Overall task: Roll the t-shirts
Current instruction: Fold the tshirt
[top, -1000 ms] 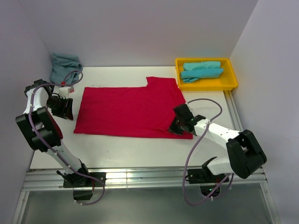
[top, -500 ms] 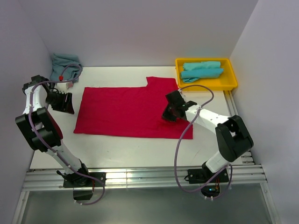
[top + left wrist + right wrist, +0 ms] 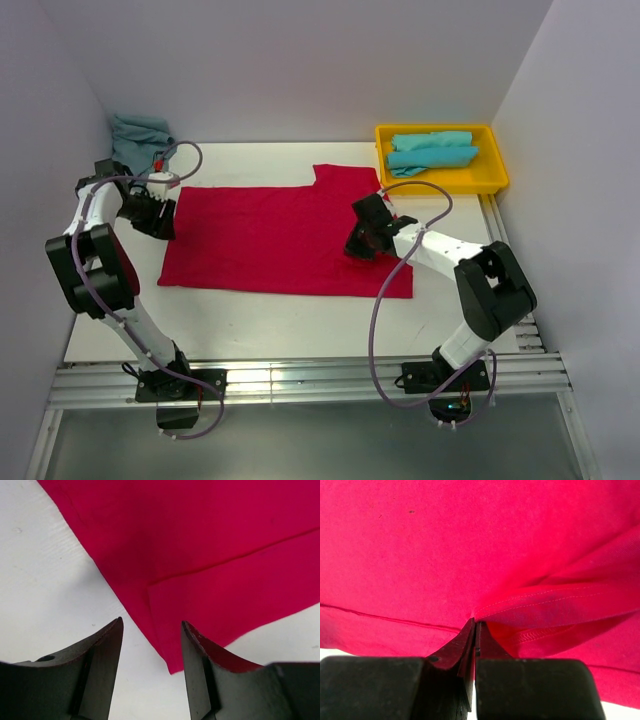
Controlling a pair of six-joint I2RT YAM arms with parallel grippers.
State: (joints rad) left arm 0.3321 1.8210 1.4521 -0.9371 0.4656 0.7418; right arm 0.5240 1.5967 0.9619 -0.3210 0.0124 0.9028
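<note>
The red t-shirt (image 3: 270, 240) lies flat and folded in the middle of the table. My left gripper (image 3: 162, 220) is open just above the shirt's left edge; in the left wrist view (image 3: 152, 621) the corner of the red cloth (image 3: 210, 540) lies between the fingers, not gripped. My right gripper (image 3: 362, 246) is over the shirt's right part and shut on a hemmed edge of the red cloth (image 3: 545, 602), pinched at the fingertips (image 3: 475, 622). Rolled turquoise t-shirts (image 3: 432, 150) lie in the yellow tray.
The yellow tray (image 3: 495, 178) stands at the back right corner. A crumpled blue-grey cloth (image 3: 135, 135) lies in the back left corner against the wall. Walls close in the table on the left, back and right.
My right gripper has moved left and back from the shirt's front right edge, carrying the pinched hem inward over the shirt. My left gripper has moved right to the shirt's left edge.
</note>
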